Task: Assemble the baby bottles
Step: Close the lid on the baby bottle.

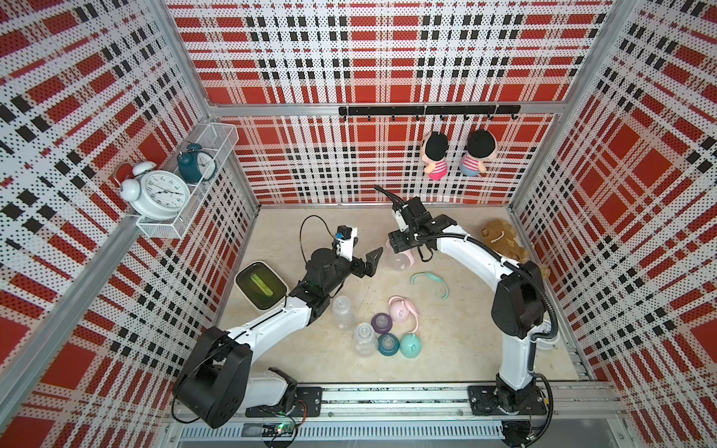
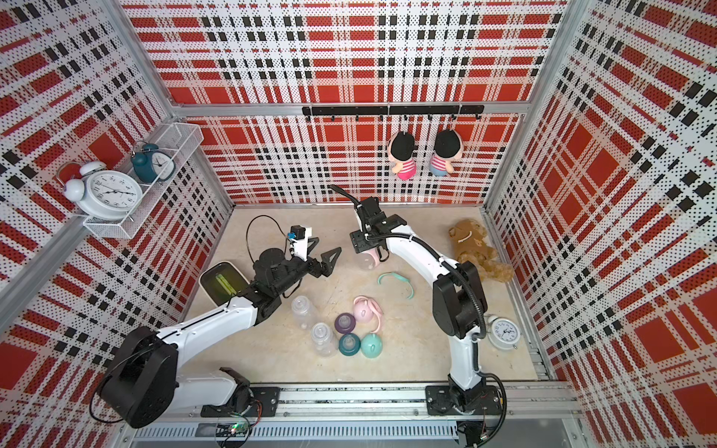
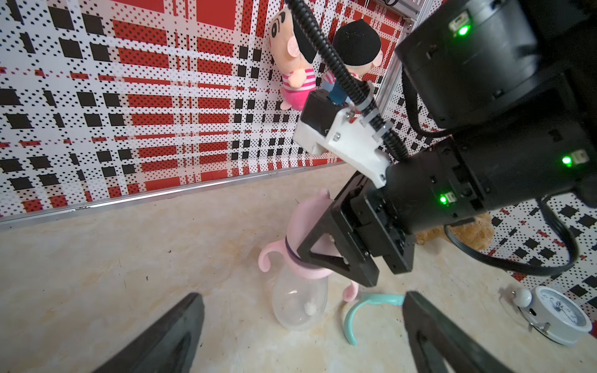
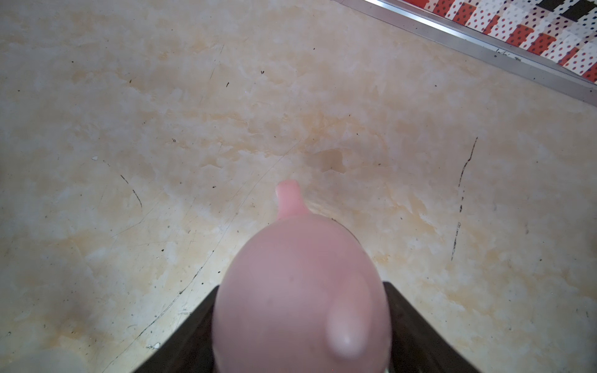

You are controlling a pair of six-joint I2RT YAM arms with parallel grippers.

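**Dial as seen in a top view, 12 o'clock toward the back wall [image 1: 388, 163].** The right end effector [image 3: 315, 248] stood directly over the pink bottle [image 1: 395, 263]. Its fingers [image 3: 352, 245] were closed partway on the bottle's pink eared cap [image 4: 300, 290], and in the right wrist view the dome filled the gap between them. The bottle was upright and slightly tilted, clear body downward, with its pink handle ring [image 3: 266, 258] below the cap. Whether its base touched the surface [image 1: 446, 349] could not be told. In both top views the end effector's body hid most of the cap.

The left end effector [image 1: 366, 252] hung at the bottle's 9 o'clock, near but apart. Its jaws were spread wide and empty, and they faced the bottle.

A loose teal handle ring [image 1: 428, 281] lay just beside the bottle at 5 o'clock. Toward 6 o'clock, well apart, lay several loose parts:
- a clear bottle body [image 1: 343, 312]
- a second clear body [image 1: 364, 340]
- a loose pink cap [image 1: 399, 310]
- a purple collar [image 1: 382, 322]
- a teal collar [image 1: 388, 343]
- a teal cap [image 1: 411, 346]

A brown plush toy [image 1: 500, 240] lay at 3 o'clock, beyond the right arm.
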